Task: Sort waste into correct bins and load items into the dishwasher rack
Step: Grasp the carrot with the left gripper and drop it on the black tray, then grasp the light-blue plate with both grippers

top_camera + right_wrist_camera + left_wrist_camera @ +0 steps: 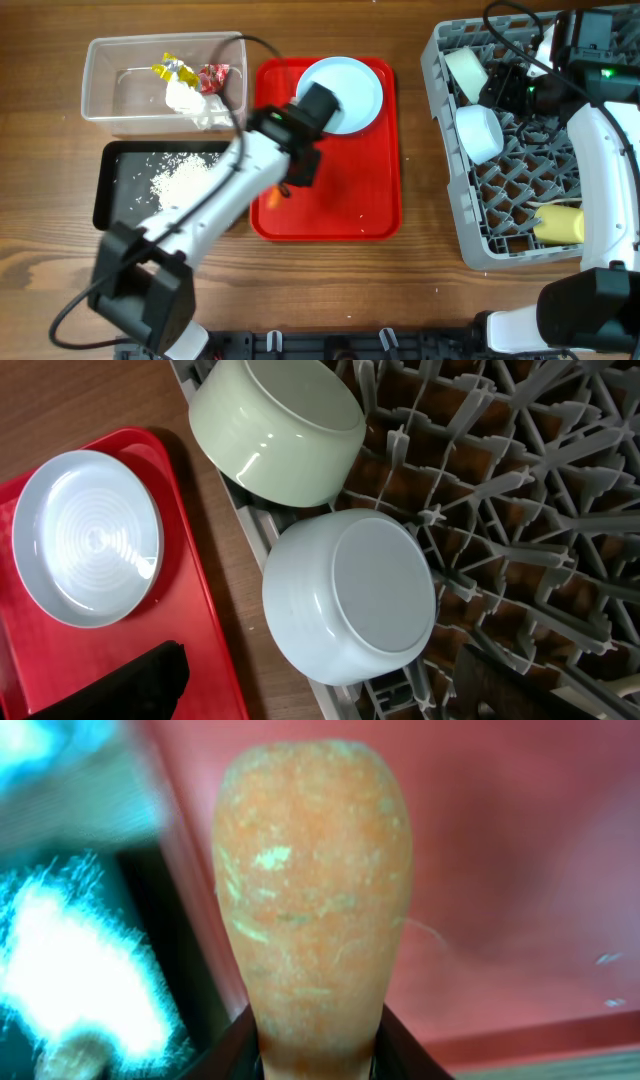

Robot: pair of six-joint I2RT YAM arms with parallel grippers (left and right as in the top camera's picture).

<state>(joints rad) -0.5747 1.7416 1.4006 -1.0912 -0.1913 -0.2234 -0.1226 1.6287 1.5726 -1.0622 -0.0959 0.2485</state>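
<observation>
- Over the left edge of the red tray (pixel 330 215), just beside the black tray (pixel 115 190): orange carrot (pixel 312 900), clamped at one end by the left gripper (pixel 283 183), blunt end pointing away from the wrist camera.
- Closed on the carrot and on nothing else.
- Above the dishwasher rack (pixel 450 200): right gripper (pixel 505 88) spread wide and empty.
- Probably stiff and solid, fairly weighty for its size; no give under the fingers, little risk of crushing.
- Matt, slightly rough skin with pale flecks; likely not slippery, yet rounded, so apt to pivot if pinched off-centre.
- Better taken across the width nearer mid-length; held so close to one end, prone to swing.
- Sturdy enough for a low drop; belongs, by the look of it, with the rice grains (pixel 180 180) in the black tray.
</observation>
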